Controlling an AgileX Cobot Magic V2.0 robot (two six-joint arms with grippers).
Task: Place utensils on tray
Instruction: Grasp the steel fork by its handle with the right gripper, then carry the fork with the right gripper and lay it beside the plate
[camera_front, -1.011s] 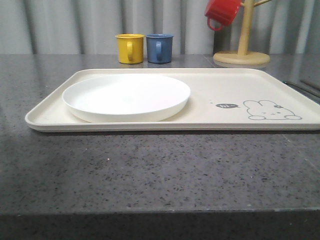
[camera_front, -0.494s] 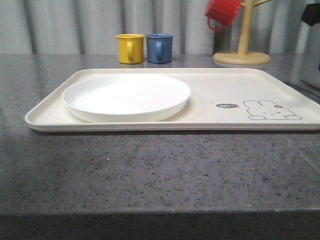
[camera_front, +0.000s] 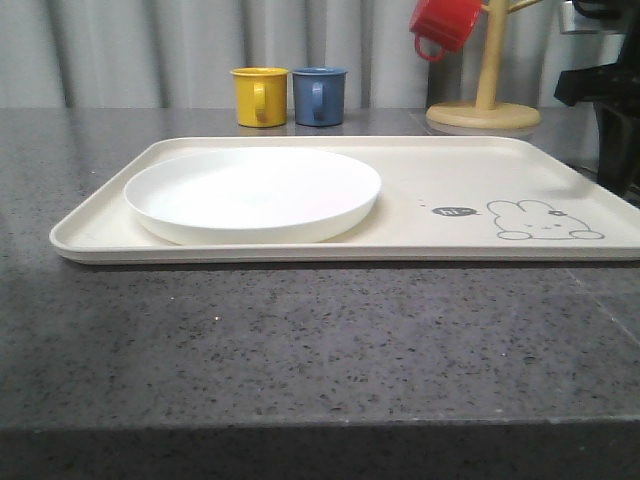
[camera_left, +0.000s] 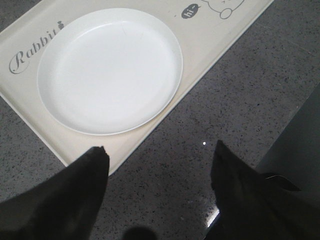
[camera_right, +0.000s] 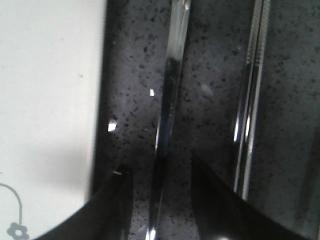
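Where the table (camera_front: 300, 340) spreads out, it is dark grey stone with tiny light and black specks, and it looks smooth and a bit shiny. Behind it hangs a pale grey curtain (camera_front: 150, 50) with long folds.

On the table lies the tray (camera_front: 440, 170), cream and flat with a raised rim. A white plate (camera_front: 252, 192) sits on the tray's left half. On the right half is a drawing of a rabbit (camera_front: 543, 221) with a small "hi" bubble beside it. In the left wrist view the word "Rabbit" is written on the tray next to the plate.

Behind the tray stand a yellow mug (camera_front: 260, 96) and a blue mug (camera_front: 319, 96), side by side and almost touching. Further right is a wooden stand (camera_front: 485, 100) with a red mug (camera_front: 445, 24) hanging on it.

The right arm (camera_front: 605, 100) is dark and comes down just past the tray's right edge. Its claw (camera_right: 157, 195) is spread open, with one finger on each side of a thin shiny fork (camera_right: 169, 115). The fork lies on the bare table just beside the tray rim, not on the tray. I cannot tell if the fingers touch it. Near the fork lie the chopsticks (camera_right: 250, 100), also on the table.

The left claw (camera_left: 157, 172) is open wide and holds nothing. It hangs above the table near the tray's front edge.
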